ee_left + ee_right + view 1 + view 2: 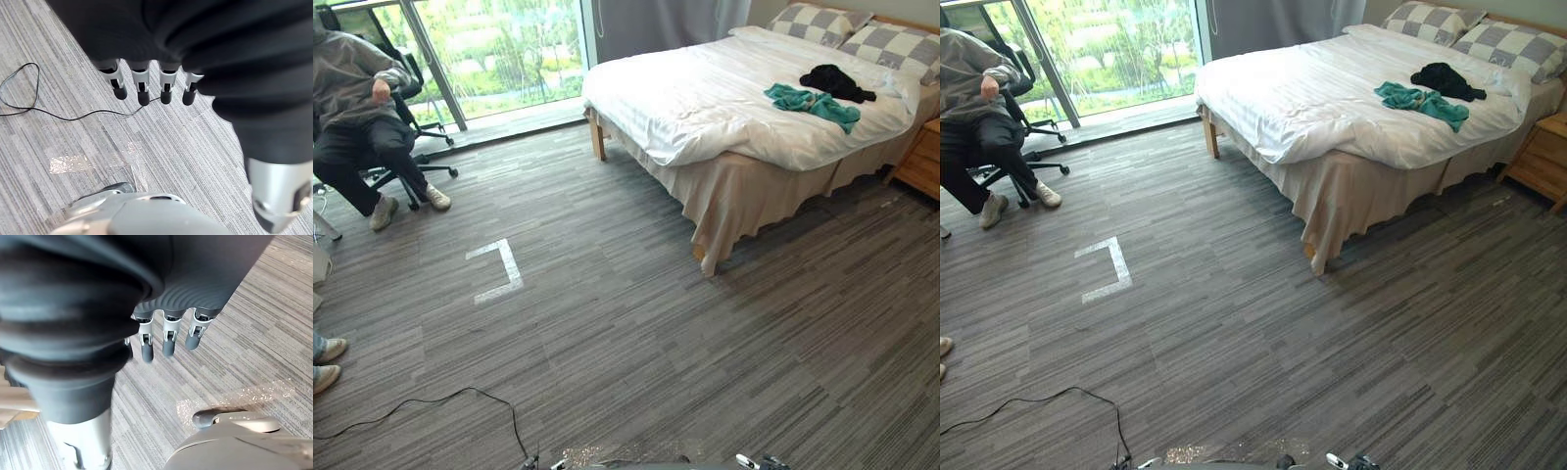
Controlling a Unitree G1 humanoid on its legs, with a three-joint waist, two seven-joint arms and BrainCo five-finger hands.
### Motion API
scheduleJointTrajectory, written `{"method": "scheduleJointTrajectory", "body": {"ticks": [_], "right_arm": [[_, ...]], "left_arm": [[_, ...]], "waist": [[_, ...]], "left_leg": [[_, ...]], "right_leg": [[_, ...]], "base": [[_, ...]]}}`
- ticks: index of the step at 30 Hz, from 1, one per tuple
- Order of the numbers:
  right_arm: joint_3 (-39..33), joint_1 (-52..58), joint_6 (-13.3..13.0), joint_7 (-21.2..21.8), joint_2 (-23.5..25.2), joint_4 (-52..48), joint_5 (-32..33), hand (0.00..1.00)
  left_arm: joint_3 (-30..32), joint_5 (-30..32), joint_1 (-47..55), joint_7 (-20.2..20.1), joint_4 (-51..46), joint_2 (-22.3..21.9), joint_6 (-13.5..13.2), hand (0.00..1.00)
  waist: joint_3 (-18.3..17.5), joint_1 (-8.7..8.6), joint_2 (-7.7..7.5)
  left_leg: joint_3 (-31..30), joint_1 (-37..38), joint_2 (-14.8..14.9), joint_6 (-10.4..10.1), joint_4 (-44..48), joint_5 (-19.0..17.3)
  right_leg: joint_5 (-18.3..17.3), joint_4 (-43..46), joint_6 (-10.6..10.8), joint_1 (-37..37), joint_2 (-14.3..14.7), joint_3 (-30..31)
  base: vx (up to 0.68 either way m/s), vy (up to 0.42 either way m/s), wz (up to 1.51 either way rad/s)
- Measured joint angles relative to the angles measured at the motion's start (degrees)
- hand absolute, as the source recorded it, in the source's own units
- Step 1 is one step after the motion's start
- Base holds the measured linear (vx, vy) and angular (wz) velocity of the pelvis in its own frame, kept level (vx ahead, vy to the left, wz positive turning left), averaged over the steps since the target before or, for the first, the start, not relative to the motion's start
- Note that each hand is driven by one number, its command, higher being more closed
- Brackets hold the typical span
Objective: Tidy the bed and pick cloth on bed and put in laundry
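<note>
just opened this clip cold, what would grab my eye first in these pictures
The big bed with its white cover stands at the far right, and a teal cloth and a black cloth lie side by side on it near the checked pillows. A person sits by the window at the far left. Between them, a white tape corner marks the grey carpet.

Bare carpet (636, 323) is lying open before the bed (705, 108). A nightstand (920, 157) is standing just beside it, a person (352, 108) sitting well apart.
</note>
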Motion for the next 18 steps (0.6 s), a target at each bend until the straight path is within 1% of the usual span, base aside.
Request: {"method": "scheduleJointTrajectory", "body": {"ticks": [3, 4, 5, 7, 9, 11, 13, 16, 18], "right_arm": [[-0.75, -0.75, -0.03, 0.0, 0.22, 0.0, -0.39, 0.0], [-1.12, -1.0, -0.03, 0.01, 0.44, 0.01, -0.41, 0.0], [-1.77, -1.33, -0.05, 0.0, 0.93, 0.01, -0.44, 0.0], [-2.0, -1.88, -0.08, 0.0, 1.31, 0.01, -0.57, 0.0], [-2.05, -2.23, -0.08, 0.0, 1.31, 0.01, -0.69, 0.0], [-2.17, -2.54, -0.13, -0.01, 1.23, 0.01, -1.1, 0.0], [-2.16, -3.24, -0.15, -0.01, 1.57, 0.01, -1.1, 0.0], [-2.2, -4.67, -0.27, 0.05, 3.85, -0.05, -1.16, 0.0], [-2.12, -4.99, -0.5, 0.13, 3.55, -0.03, -1.88, 0.0]], "left_arm": [[-0.18, 1.09, -1.62, -0.01, 0.64, -0.1, -0.46, 0.0], [-0.25, 1.69, -1.93, -0.01, 0.63, -0.05, -0.78, 0.0], [-0.24, 2.04, -2.31, 0.0, 0.61, 0.14, -1.3, 0.0], [-0.27, 2.73, -2.91, 0.0, 0.62, 0.36, -1.38, 0.0], [-0.48, 2.8, -3.35, 0.01, 0.62, 0.32, -1.38, 0.0], [-0.84, 2.81, -3.79, 0.01, 0.63, 0.17, -1.4, 0.0], [-0.84, 2.82, -4.0, 0.0, 0.61, 0.18, -1.45, 0.0], [-0.9, 2.84, -4.2, -0.06, 0.63, 0.13, -1.48, 0.0], [-0.93, 3.23, -4.36, -0.06, 0.63, 0.05, -1.51, 0.0]], "waist": [[0.7, 0.0, 0.38], [1.01, 0.03, 0.35], [1.54, 0.0, -0.05], [1.96, -0.01, -0.36], [2.18, -0.01, -0.25], [2.81, 0.02, -0.01], [2.95, 0.1, -0.12], [3.19, 0.08, -0.09], [3.25, 0.17, -0.01]], "left_leg": [[0.04, 2.69, -0.71, 0.44, -3.87, 1.83], [0.1, 3.33, -0.85, 0.32, -4.8, 1.99], [0.15, 4.17, -0.95, 0.18, -5.34, 2.08], [0.28, 4.51, -1.01, 0.16, -5.42, 2.08], [0.35, 4.89, -1.1, 0.12, -5.46, 2.06], [0.43, 6.58, -1.08, -0.09, -6.23, 1.92], [0.98, 6.86, -1.06, -0.79, -6.23, 1.48], [1.87, 7.22, -1.06, -1.24, -6.19, 1.18], [2.5, 7.43, -1.05, -1.73, -6.13, 0.86]], "right_leg": [[0.11, -1.51, 0.3, 1.46, -0.2, -0.21], [0.16, -1.96, 0.53, 1.87, -0.2, -0.24], [0.13, -2.39, 0.84, 2.32, -0.22, -0.33], [0.03, -2.39, 1.79, 2.56, -0.31, -0.52], [0.06, -2.39, 2.38, 3.01, -0.46, -1.07], [-0.12, -2.4, 3.47, 4.39, -0.45, -1.62], [-0.24, -2.4, 3.69, 4.47, -0.46, -1.48], [-0.22, -2.4, 3.74, 4.52, -0.47, -1.32], [-0.23, -2.4, 3.74, 4.6, -0.46, -1.11]], "base": [[0.12, 0.046, 0.01], [0.1, 0.036, 0.0], [0.1, 0.028, -0.01], [0.09, 0.015, 0.04], [0.06, 0.009, 0.08], [0.05, 0.002, 0.06], [0.01, -0.017, -0.1], [-0.01, -0.034, -0.13], [-0.02, -0.034, -0.09]]}}
